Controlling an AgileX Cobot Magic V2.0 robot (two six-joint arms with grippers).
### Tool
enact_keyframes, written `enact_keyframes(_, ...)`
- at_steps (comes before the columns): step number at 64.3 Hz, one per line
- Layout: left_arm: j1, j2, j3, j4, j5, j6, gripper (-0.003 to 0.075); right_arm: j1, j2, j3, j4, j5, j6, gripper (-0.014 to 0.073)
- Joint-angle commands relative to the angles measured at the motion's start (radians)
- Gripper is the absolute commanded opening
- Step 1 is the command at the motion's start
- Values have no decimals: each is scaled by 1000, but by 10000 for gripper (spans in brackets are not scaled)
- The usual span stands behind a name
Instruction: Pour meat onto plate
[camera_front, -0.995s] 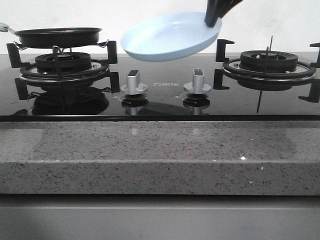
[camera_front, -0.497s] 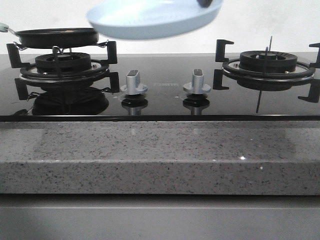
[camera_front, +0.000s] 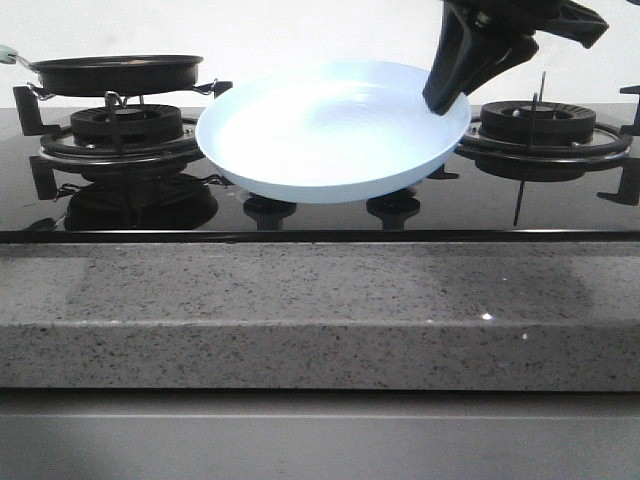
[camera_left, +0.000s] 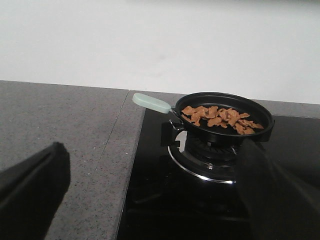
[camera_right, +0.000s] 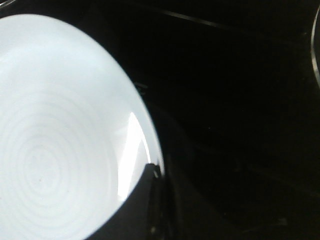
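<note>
Over the knobs, right pincer (camera_front: 447, 92) clamps the plate (camera_front: 330, 135), now lower, tilted nearer.

I see the plate (camera_front: 330, 135) pinched at its far-right rim between my right fingers (camera_front: 447, 85), held over the hob (camera_front: 320, 215). The meat (camera_left: 220, 118) lies in the frying pan (camera_left: 227, 116), on the burner ahead of my left fingers (camera_left: 35, 185).

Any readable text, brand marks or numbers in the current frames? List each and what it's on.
None readable now.
Plate: plain, only faint concentric rings, no marking.
Frying pan and its pale handle: no print visible.
Hob glass: no print shows; the plate, held by the right pincer, hides the middle of the hob.
Stone counter edge: speckle only.
</note>
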Motion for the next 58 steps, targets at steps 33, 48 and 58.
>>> enact_keyframes(33, 2, 157, -123, -291, 78, -14, 657, -1, -51, -25, 29, -40, -11, -60)
enact_keyframes(48, 2, 479, -298, -422, 188, -10, 657, -1, -51, -25, 29, -40, -11, -60)
enact_keyframes(58, 33, 644, -443, -491, 256, -3, 657, -1, -51, -25, 29, -40, -11, -60)
